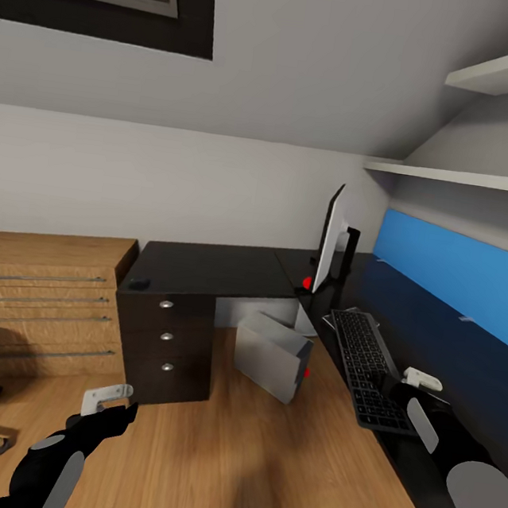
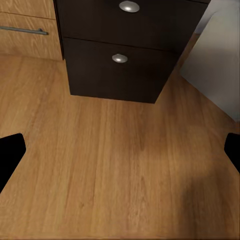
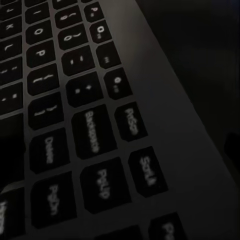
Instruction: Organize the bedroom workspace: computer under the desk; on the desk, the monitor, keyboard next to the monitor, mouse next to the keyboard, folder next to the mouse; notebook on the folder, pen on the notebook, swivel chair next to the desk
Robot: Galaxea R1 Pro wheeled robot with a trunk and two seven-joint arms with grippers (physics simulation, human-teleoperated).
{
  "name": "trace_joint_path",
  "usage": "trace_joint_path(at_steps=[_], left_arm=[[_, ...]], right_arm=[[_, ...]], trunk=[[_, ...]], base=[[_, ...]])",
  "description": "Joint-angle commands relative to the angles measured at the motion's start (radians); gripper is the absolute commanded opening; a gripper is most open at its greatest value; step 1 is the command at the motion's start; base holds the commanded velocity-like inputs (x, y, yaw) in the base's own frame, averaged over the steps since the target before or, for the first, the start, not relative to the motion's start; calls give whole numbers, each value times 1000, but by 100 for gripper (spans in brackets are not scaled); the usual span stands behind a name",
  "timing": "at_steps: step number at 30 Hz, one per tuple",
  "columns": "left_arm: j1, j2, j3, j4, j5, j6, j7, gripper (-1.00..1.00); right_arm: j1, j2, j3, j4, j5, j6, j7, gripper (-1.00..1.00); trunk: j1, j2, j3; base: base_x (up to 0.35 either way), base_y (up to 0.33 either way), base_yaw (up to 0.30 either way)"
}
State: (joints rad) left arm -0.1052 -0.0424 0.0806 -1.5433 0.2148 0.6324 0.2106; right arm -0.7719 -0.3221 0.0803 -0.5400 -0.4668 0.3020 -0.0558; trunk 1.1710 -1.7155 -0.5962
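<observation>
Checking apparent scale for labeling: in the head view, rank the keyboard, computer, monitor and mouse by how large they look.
1. computer and keyboard: similar, keyboard nearer, so unranked
2. monitor, seen edge-on
3. mouse

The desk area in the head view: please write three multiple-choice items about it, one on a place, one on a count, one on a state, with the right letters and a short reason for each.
1. Where does the keyboard lie?
A. on the black desk top
B. on the floor
C. on the dresser

2. How many round silver knobs show on the desk's dark drawers?
A. one
B. three
C. five

3. How does the computer stand?
A. upright on the desk
B. tilted on the floor by the desk
C. on a wall shelf

Answers: 1 A, the keyboard rests on the glossy top near the monitor. 2 B, three knobs sit one below another. 3 B, the grey case leans askew on the oak floor.
</observation>
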Motion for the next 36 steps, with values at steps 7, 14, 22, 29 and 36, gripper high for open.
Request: trace_joint_path(at_steps=[7,14,22,29,36], left_arm=[[-1,-1,1,-1,11,4,7,100],[-1,-1,1,-1,11,4,7,100],[-1,-1,1,-1,11,4,7,100],[-1,-1,1,-1,11,4,7,100],[-1,-1,1,-1,11,4,7,100]], right_arm=[[0,-2,10,9,-9,3,-7,100],[0,-2,10,9,-9,3,-7,100],[0,-2,10,9,-9,3,-6,100],[0,-2,10,9,-9,3,-6,100],[0,-2,9,9,-9,3,-6,100]], trunk=[[0,-1,-1],[0,-1,-1],[0,-1,-1],[0,-1,-1],[0,-1,-1]], base=[[-55,0,0],[-2,0,0],[0,0,0],[0,0,0],[0,0,0]])
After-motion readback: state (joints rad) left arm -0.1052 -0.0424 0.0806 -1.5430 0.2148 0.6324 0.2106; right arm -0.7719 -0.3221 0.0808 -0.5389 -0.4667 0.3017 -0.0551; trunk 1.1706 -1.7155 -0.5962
